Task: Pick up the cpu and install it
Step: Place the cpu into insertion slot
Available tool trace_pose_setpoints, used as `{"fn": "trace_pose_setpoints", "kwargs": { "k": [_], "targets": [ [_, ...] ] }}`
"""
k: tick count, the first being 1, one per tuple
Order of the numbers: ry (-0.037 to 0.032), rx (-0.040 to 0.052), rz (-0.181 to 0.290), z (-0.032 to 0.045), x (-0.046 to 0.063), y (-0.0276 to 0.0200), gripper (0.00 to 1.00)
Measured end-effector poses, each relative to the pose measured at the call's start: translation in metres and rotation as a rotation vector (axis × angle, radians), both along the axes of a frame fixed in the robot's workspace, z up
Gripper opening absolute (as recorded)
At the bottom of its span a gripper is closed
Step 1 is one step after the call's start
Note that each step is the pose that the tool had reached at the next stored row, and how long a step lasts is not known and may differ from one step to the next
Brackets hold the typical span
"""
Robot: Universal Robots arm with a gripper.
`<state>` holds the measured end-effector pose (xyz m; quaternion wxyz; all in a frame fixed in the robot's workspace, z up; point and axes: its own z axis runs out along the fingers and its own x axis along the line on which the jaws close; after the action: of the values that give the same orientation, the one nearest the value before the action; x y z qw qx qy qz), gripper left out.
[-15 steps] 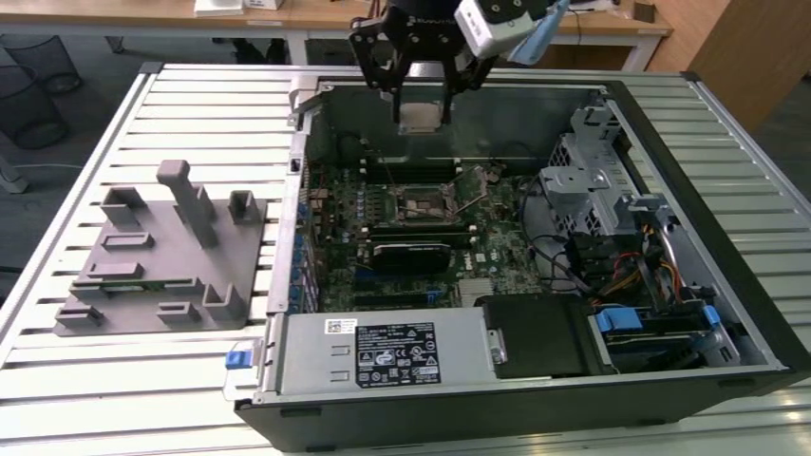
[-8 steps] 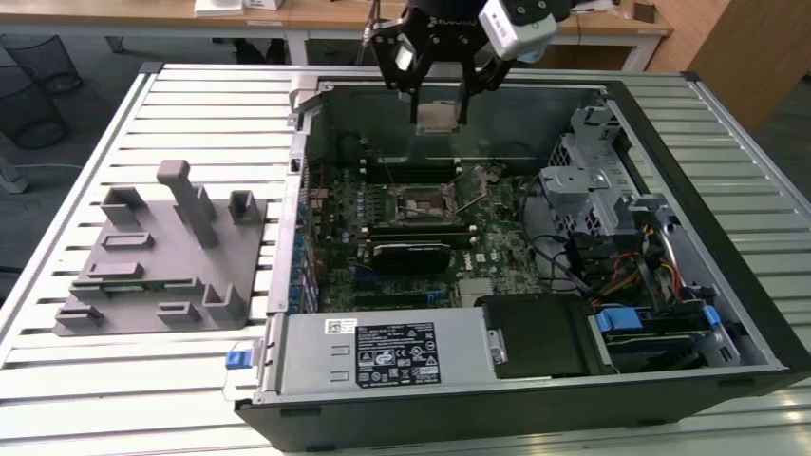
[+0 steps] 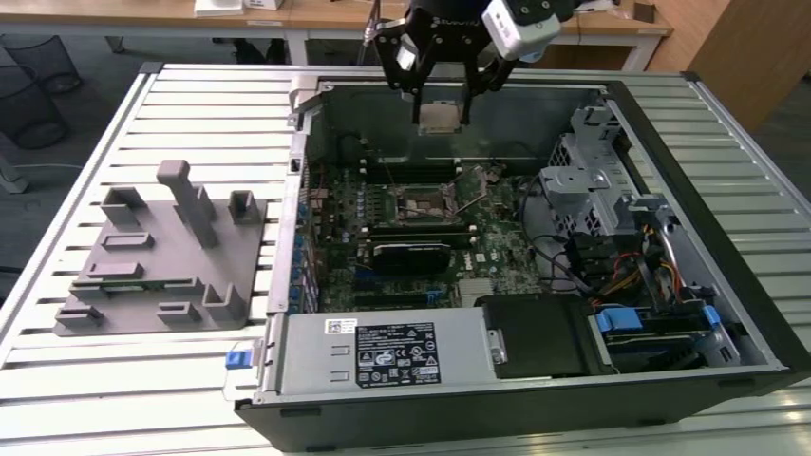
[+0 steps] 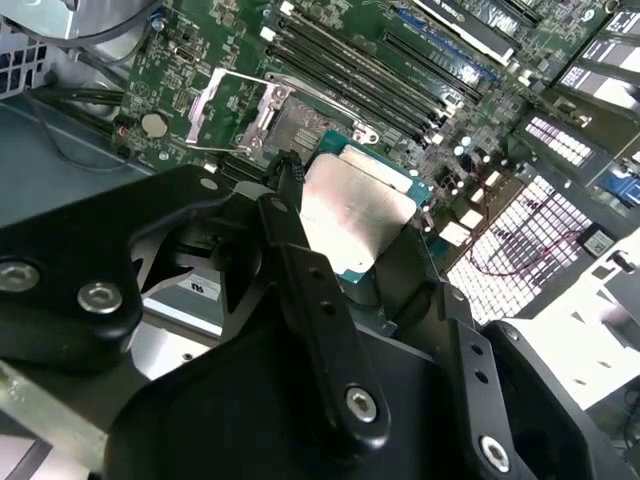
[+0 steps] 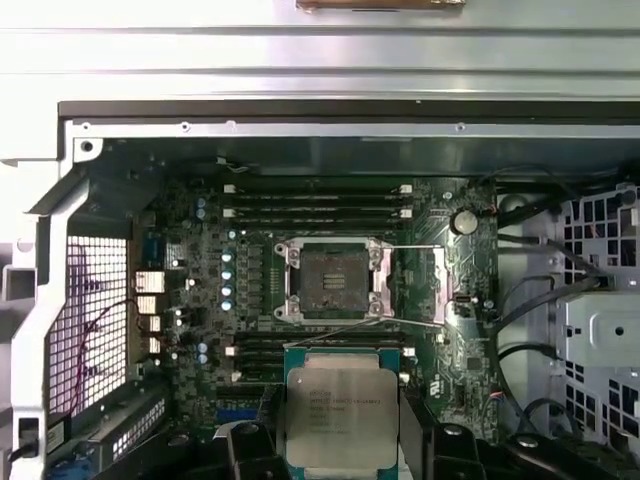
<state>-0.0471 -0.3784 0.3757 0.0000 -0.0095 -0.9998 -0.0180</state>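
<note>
- At the exterior view's left, one grey fixture plate (image 3: 152, 261) lay on the slatted table (image 3: 76, 380), with several upright blocks on it.
- Just beside it stood one open computer case (image 3: 709, 190), with one blue latch (image 3: 241, 358) at its near corner.
- Inside the case lay one green motherboard (image 3: 500, 252). Its one black socket (image 3: 424, 199) sat near the middle of the board. In the first wrist view the socket (image 5: 335, 282) was uncovered, with its metal load plate (image 5: 432, 285) swung aside and one coin cell (image 5: 463, 220) close by.
- Above the far part of the case hung the one gripper (image 3: 442, 110). Its two fingers (image 3: 416, 103) were drawn in against opposite edges of the cpu (image 3: 440, 119), clamping it.
- The one cpu (image 5: 340, 410) was held in the air with its silvery top (image 4: 355, 215) up, clear of the board and apart from the socket.
- At the exterior view's right, one grey drive cage (image 3: 590, 176) stood over a bundle of coloured cables (image 3: 621, 275).
</note>
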Motion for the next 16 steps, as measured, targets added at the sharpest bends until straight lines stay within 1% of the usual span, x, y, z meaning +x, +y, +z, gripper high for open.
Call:
{"fn": "trace_pose_setpoints", "kwargs": {
  "k": [2, 4, 16],
  "targets": [
    [-0.0001, -0.0001, -0.017, -0.0001, 0.0001, 0.0006, 0.54],
    [-0.0001, -0.0001, -0.047, -0.0002, 0.0, 0.0006, 0.54],
    [-0.0002, 0.0, -0.265, -0.0029, 0.0, 0.0007, 0.54]
  ]
}}
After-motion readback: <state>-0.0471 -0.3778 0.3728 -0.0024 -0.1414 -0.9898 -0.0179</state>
